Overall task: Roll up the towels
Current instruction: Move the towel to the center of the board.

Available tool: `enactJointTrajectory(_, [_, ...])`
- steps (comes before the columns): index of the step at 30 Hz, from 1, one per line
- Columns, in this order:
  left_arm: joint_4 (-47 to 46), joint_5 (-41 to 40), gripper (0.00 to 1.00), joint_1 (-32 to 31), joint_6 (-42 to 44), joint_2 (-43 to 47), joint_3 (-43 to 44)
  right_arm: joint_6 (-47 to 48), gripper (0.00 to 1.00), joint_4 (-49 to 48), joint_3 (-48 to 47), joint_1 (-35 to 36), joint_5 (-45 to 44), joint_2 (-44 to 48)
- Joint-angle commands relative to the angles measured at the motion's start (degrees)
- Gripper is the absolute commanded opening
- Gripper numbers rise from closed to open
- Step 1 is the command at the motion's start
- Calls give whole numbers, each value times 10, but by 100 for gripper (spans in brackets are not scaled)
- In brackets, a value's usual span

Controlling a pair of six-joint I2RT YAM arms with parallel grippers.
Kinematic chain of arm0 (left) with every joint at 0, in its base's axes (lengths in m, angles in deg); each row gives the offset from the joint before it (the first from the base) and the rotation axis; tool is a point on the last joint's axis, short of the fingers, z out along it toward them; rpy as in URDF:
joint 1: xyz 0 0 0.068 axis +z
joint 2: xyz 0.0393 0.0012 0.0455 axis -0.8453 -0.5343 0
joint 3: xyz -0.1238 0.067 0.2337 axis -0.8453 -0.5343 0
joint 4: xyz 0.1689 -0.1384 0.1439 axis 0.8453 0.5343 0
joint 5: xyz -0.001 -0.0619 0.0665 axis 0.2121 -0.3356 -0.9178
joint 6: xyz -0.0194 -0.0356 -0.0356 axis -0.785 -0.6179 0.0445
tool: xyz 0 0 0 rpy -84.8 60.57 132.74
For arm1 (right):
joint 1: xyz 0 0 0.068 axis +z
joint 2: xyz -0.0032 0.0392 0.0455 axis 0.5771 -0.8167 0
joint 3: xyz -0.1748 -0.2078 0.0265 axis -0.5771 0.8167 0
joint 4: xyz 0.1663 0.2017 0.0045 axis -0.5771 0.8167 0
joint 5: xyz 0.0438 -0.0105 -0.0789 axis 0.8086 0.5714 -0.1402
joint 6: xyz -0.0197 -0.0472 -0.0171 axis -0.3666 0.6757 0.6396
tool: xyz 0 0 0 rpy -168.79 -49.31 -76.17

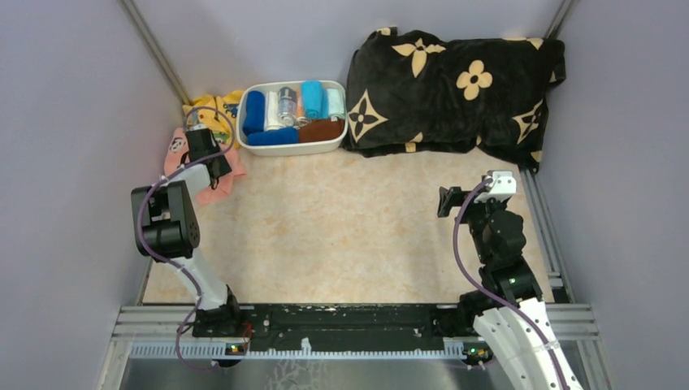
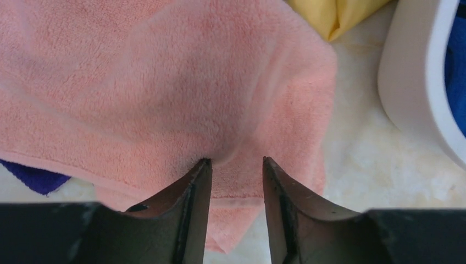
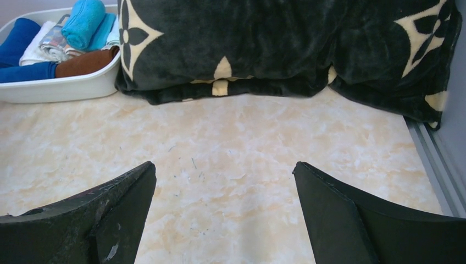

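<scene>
while my left pincer [image 2: 235, 165] closes on a fold of the pink towel [image 2: 165, 93] by the tub [image 2: 406, 82], half shut, i should bite deep before lifting. purple towel [image 2: 33, 177] peeks beneath. right pincer [image 3: 224, 181] gapes, idle.

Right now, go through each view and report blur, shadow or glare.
Top external: even light, sharp, soft shadow under the black blanket. Left wrist: the pink towel is soft and blurred close up, with a dark shadow where the left gripper closes on it. Right wrist: crisp; the right gripper fingers are dark, no glare.
</scene>
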Motion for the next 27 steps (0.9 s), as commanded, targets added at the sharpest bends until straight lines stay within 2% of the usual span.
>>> enactJointTrajectory(1, [-3,-16,42,6,32,-25,33,2,96,-28,-2,5,15,-8])
enactJointTrajectory(3, [-8,-16,40,10,40,-35,34,2,96,-30,-2,5,23,-13])
enactJointTrajectory(9, [0,9,23,15,55,-61,41,4,96,-27,-2,5,29,-12])
enactJointTrajectory(11, [-1,17,17,15,59,-65,36,4,96,-29,-1,5,34,-12])
enactJointTrajectory(14, [25,38,1,15,55,-74,36,4,96,-29,-1,5,41,-12])
enactJointTrajectory(15, [47,50,0,15,45,-71,36,5,96,-28,-2,5,41,-11])
enactJointTrajectory(18, [75,93,0,12,7,-14,18,4,96,-28,-2,5,41,-10])
enactJointTrajectory(23, [95,151,0,-4,-19,140,-18,6,96,-34,-1,5,46,-9])
enactJointTrajectory(27, [136,145,0,-46,-19,238,-21,6,96,-38,-1,5,50,-8])
